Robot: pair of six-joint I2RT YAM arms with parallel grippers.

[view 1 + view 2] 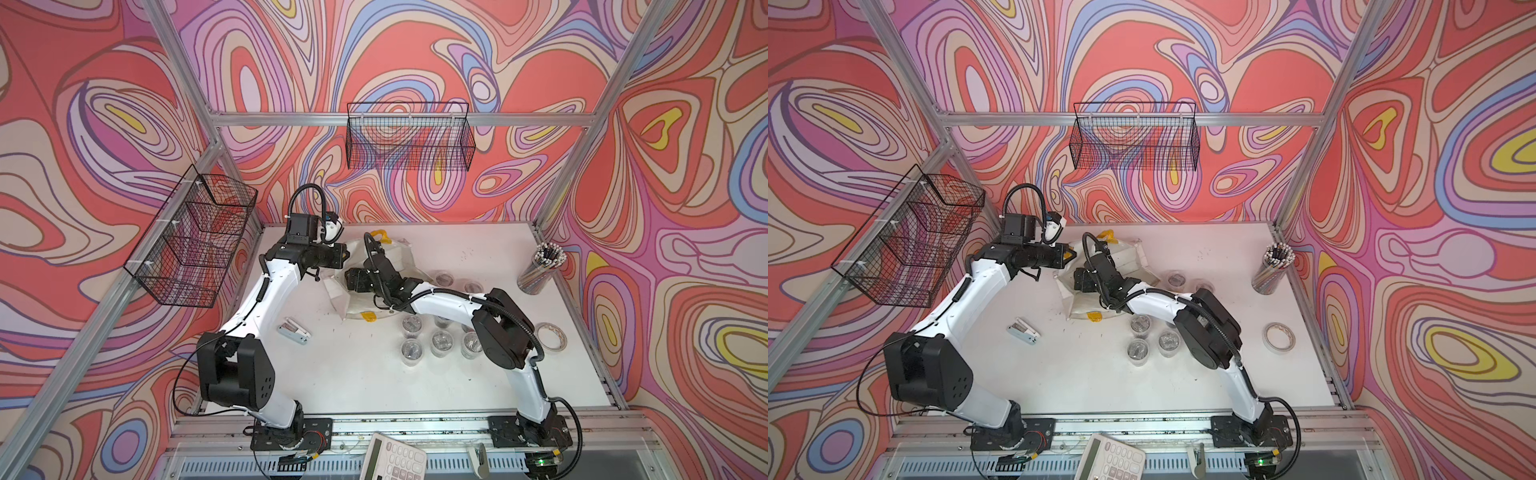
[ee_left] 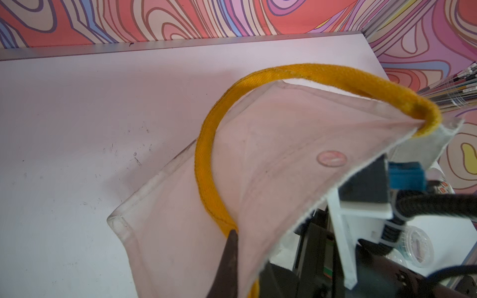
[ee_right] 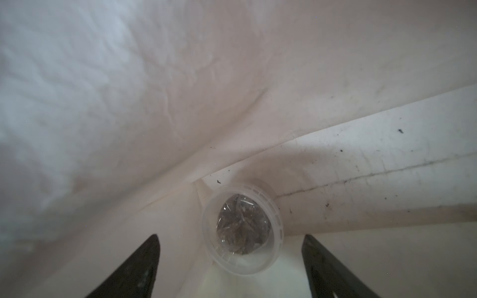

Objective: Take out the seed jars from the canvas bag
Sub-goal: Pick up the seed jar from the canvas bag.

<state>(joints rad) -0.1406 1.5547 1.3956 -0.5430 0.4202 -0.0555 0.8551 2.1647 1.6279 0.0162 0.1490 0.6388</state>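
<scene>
A white canvas bag (image 1: 338, 297) lies on its side at the far middle of a white desk (image 1: 353, 374). The left hand (image 1: 1068, 257) is closed on the bag's upper rim beside the yellow handle (image 2: 206, 154) and lifts the mouth open. The right hand (image 3: 230, 240) has reached into the bag, with its two dark fingers spread wide and gripping nothing.

Inside, one seed jar (image 3: 241, 228) sits in a fold at the bag's bottom corner. It is just ahead of the open fingers and roughly centred between them, though slightly nearer the finger on one side. Its clear lid faces the hand and dark seeds show through. It seems to lie on its side, though the dim interior makes this hard to confirm. Neither finger touches it yet.

To do this step well, the right hand would likely slide forward until its fingers flank the jar's round wall. It should then close squarely, avoiding loose cloth, while the left hand holds the mouth high.

Other seed jars (image 1: 440, 343) stand grouped on the desk, near and to the right of the bag.
</scene>
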